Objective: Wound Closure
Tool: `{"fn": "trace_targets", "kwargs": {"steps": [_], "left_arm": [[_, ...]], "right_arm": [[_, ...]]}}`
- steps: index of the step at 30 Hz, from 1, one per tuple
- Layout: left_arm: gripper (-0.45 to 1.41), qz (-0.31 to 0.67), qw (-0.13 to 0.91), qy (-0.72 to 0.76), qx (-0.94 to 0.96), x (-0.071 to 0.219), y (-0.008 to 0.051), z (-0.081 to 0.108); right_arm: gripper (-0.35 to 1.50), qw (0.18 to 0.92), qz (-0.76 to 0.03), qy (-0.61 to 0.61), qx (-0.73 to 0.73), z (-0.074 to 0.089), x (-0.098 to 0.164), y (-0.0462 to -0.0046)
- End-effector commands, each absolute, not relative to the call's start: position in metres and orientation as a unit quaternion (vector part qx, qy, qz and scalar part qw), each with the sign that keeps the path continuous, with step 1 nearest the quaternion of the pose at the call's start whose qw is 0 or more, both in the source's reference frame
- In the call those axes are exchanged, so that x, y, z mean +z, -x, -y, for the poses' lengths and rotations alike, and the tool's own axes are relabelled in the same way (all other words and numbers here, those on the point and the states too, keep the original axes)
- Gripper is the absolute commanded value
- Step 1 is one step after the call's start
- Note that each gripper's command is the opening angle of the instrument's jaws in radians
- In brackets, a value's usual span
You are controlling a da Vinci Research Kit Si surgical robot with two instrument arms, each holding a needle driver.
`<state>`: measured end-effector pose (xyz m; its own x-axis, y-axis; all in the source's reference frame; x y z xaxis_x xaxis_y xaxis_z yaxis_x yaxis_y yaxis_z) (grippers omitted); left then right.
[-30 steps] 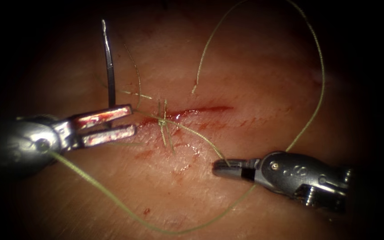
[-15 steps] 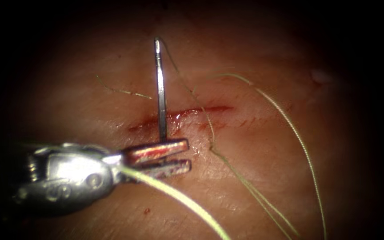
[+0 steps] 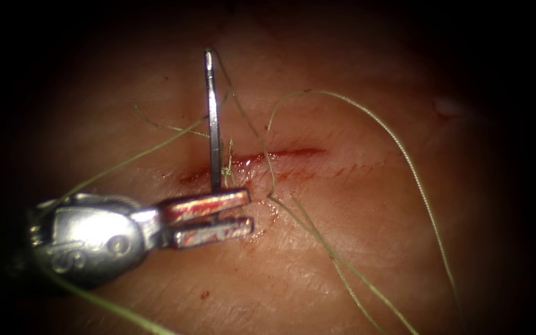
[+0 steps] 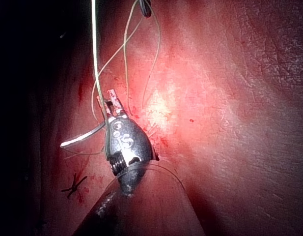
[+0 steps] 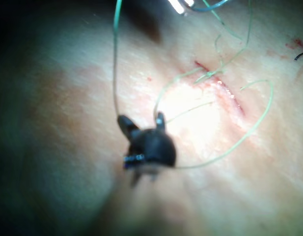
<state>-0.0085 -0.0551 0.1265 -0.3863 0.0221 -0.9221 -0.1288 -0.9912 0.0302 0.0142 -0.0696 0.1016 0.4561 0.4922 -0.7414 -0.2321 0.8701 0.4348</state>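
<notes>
Left tool (image 3: 249, 211) is clamped on the needle (image 3: 212, 118) near one end of its curve; the needle stands clear of the tissue (image 3: 342, 248), over the left part of the cut (image 3: 280, 153). Right tool (image 5: 144, 122) is spread and holds nothing, with slack thread (image 3: 404, 161) looping right of the cut. Looks between bites, so the next move likely needs the slack managed and the needle re-aimed.

Endoscope view: light pools at centre on the tissue (image 3: 355, 205), falling to black at all edges. Glare on the left hand (image 3: 209, 217) housing and wet cut (image 3: 268, 155). Left wrist view: hot spot mid-tissue, dark margin. Right wrist view: washed-out patch, right hand (image 5: 141, 125) a blurred silhouette.
</notes>
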Motion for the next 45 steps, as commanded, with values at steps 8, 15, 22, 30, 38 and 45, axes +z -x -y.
{"fn": "trace_targets", "kwargs": {"steps": [8,15,22,30,38,45], "left_arm": [[-0.45,-0.079,0.068,0.530,0.841,0.126,0.0029,0.053],[-0.45,-0.093,0.085,0.519,0.846,0.126,0.0010,0.052],[-0.45,-0.087,0.081,0.526,0.843,0.126,0.0024,0.053],[-0.45,-0.086,0.079,0.527,0.842,0.126,0.0026,0.053],[-0.45,-0.084,0.076,0.530,0.840,0.126,0.0031,0.053],[-0.45,-0.081,0.072,0.534,0.838,0.127,0.0041,0.053]], "right_arm": [[1.40,0.844,-0.472,-0.116,0.224,0.066,0.105,-0.0158],[1.35,0.839,-0.477,-0.099,0.242,0.063,0.107,-0.0176],[1.26,0.840,-0.473,-0.076,0.256,0.060,0.113,-0.0200],[1.23,0.850,-0.460,-0.061,0.249,0.059,0.120,-0.0236],[0.86,0.852,-0.463,-0.066,0.234,0.060,0.123,-0.0253],[-0.35,0.846,-0.478,-0.107,0.209,0.062,0.122,-0.0245]]}}
